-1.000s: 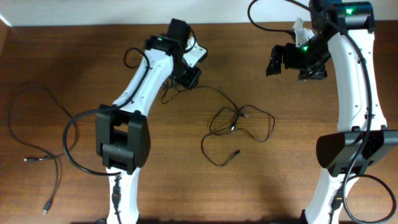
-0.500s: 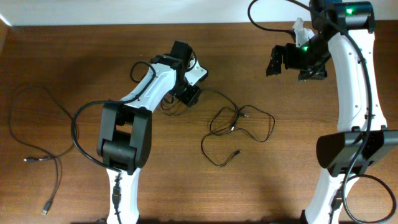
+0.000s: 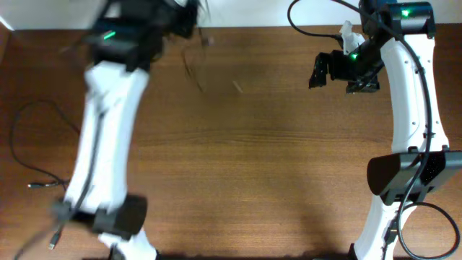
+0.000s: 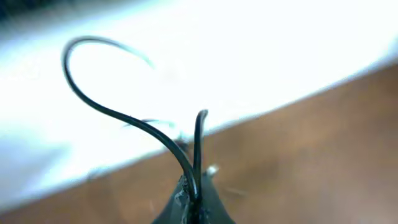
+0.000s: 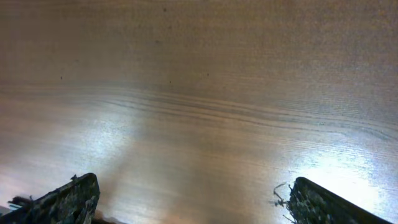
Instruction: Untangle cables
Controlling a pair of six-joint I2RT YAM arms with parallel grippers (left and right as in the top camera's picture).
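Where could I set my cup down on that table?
The wide middle of the table, between left arm and right arm, is bare. Crowded: the left edge, where a loose cable lies, and the far-left corner, where the left gripper holds a second cable.

The white-shelled left arm and white-shelled right arm were fitted with black joint housings. Green lights were lit toward twelve o'clock, and thick black cables were strung alongside. The right gripper was tipped with scuffed black fingers.

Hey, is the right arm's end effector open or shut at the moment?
Open. The right wrist view shows the right end effector with its fingers far apart, only bare table between them.
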